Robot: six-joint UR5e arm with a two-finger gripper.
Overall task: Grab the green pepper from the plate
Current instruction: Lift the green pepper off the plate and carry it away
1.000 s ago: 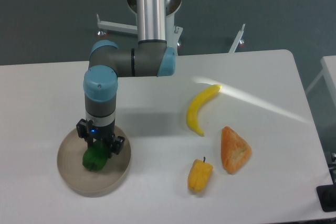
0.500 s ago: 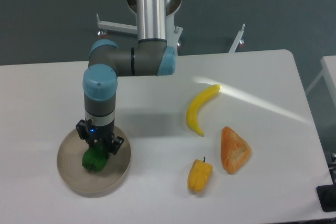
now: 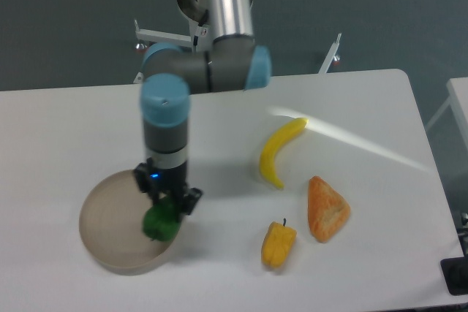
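The green pepper (image 3: 161, 223) is small, glossy and dark green. My gripper (image 3: 167, 208) is shut on its top and holds it over the right edge of the round beige plate (image 3: 110, 224). The fingertips are mostly hidden by the pepper and the wrist. The pepper looks slightly lifted, but I cannot tell whether it still touches the plate.
A yellow pepper with a dark stem (image 3: 278, 244) lies on the white table right of the plate. An orange wedge (image 3: 327, 208) lies further right, and a yellow banana (image 3: 281, 150) lies behind the yellow pepper. The table's front edge runs just below the plate.
My gripper has moved to the right with the green pepper in it, from the plate's middle to its right edge. The arm above has swung right too.
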